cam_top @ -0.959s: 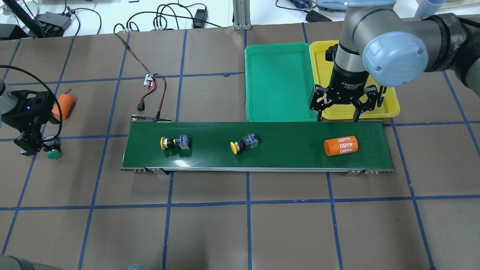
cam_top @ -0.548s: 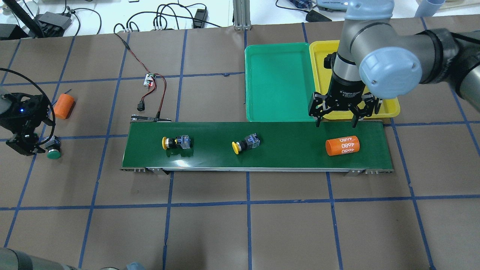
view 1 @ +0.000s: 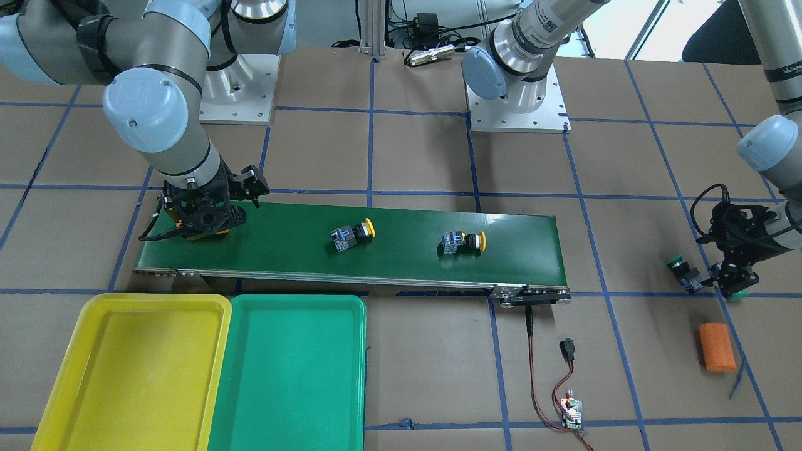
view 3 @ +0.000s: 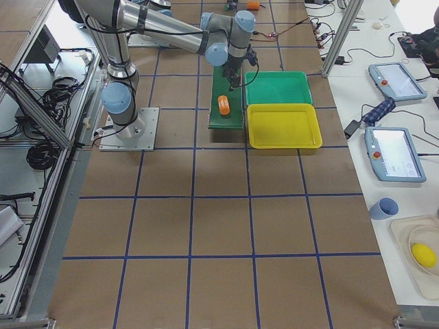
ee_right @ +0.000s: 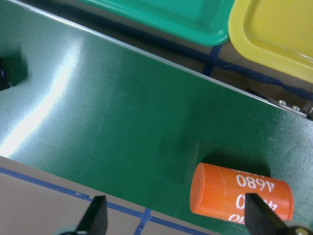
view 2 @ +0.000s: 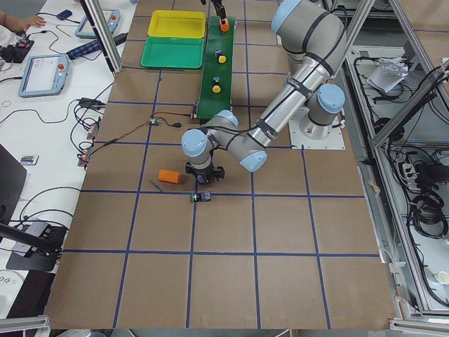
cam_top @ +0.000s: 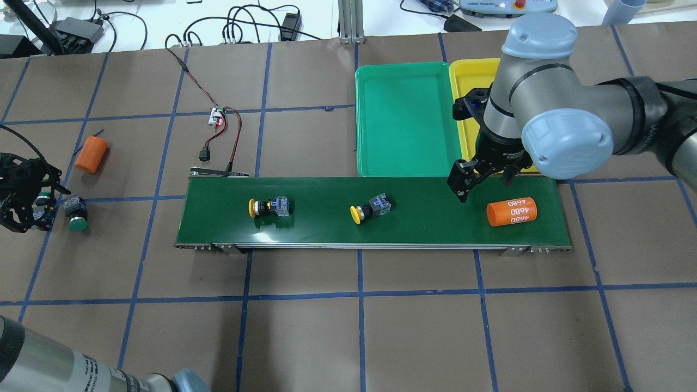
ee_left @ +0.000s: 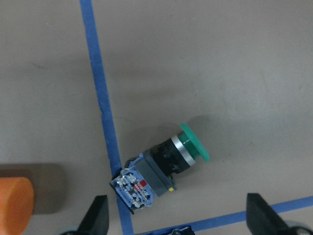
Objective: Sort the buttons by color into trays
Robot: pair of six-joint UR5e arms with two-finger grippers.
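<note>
Two yellow buttons [cam_top: 269,207] [cam_top: 371,207] lie on the green belt. One green button [cam_top: 76,212] lies on the table at the far left and shows whole in the left wrist view [ee_left: 164,164]. A second green cap [view 1: 739,294] peeks out under my left gripper [cam_top: 24,202], which is open and stands just left of the first green button. My right gripper [ee_right: 176,221] is open and empty, low over the belt's far edge, beside the orange 4680 cylinder [cam_top: 512,211]. The green tray [cam_top: 405,120] and the yellow tray [cam_top: 469,81] stand behind the belt.
The conveyor belt [cam_top: 425,223] crosses the middle of the table. A smaller orange cylinder [cam_top: 91,154] lies beyond the green button. A small circuit board with red and black wires [cam_top: 218,115] lies behind the belt's left end.
My right gripper came off the yellow tray down to the belt's far edge and turned. The belt's buttons and cylinder shifted right. My left gripper moved left, away from the green button.
</note>
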